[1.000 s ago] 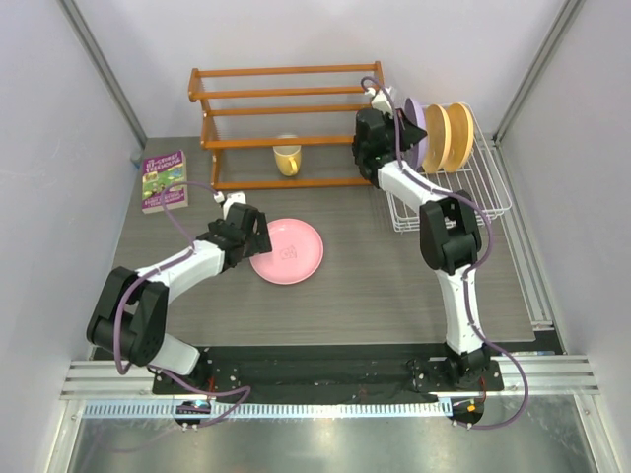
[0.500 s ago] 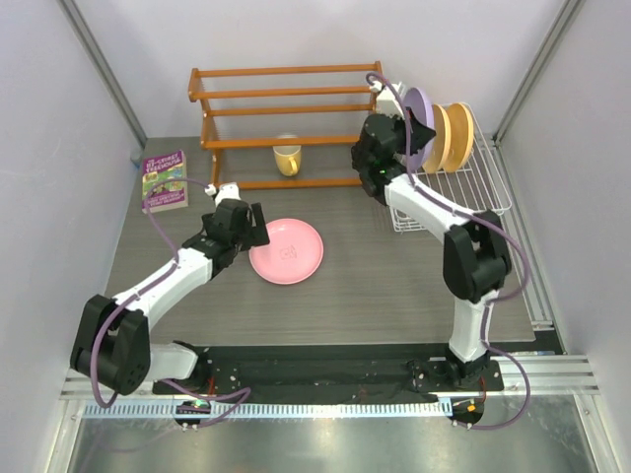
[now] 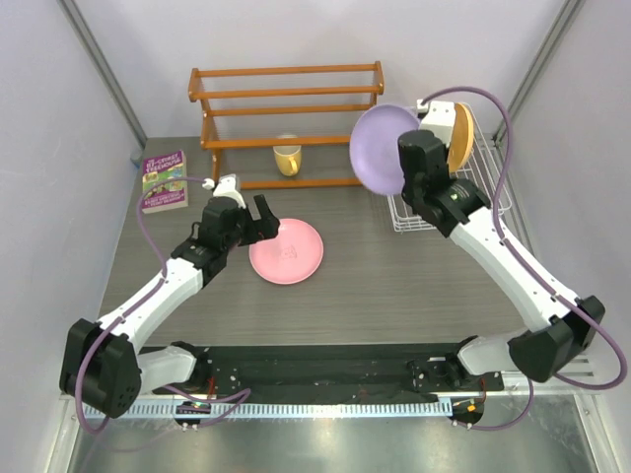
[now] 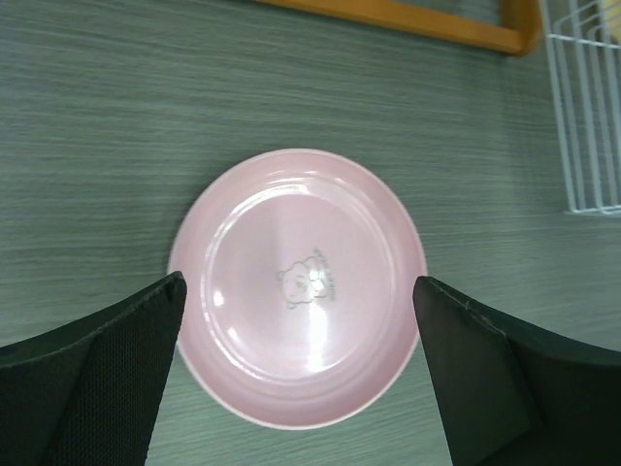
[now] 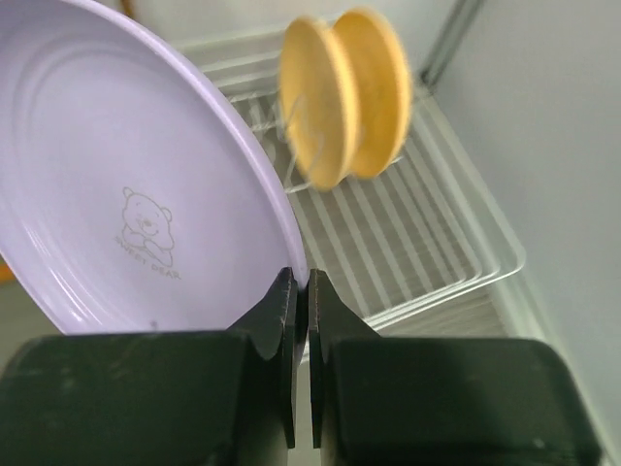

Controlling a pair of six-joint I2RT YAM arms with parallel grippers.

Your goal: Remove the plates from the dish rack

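Two plates are out of the dish rack (image 5: pixel 427 248). One more sort stays inside it.

The right gripper (image 5: pixel 300 283) has its jaws squeezed tight on the rim of the lavender plate (image 5: pixel 126 194). The plate is up in the air and tipped. From the pinch, it spreads out to the left of the jaws and up above them. A little bear is drawn on the side that faces the wrist camera.

Past the right jaws and a bit to their right is the white wire dish rack. Two orange-yellow plates (image 5: pixel 342 97) stand on edge in it, close side by side. They look blurry. They are apart from the lavender plate.

The left gripper (image 4: pixel 298 283) has its jaws spread wide, and they hold nothing. The pink plate (image 3: pixel 287 250) lies flat on the grey table (image 4: pixel 97 146), right below the gap between these jaws. One finger is just past the plate's left edge and one is just past its right edge. The fingers do not touch the plate. This plate has a small bear in the middle too.

Far ahead of the left jaws is a brown wooden rack (image 3: pixel 286 94). A yellow mug (image 3: pixel 287 158) sits under it. A purple book (image 3: pixel 164 180) lies on the table, off to the left of the left jaws.
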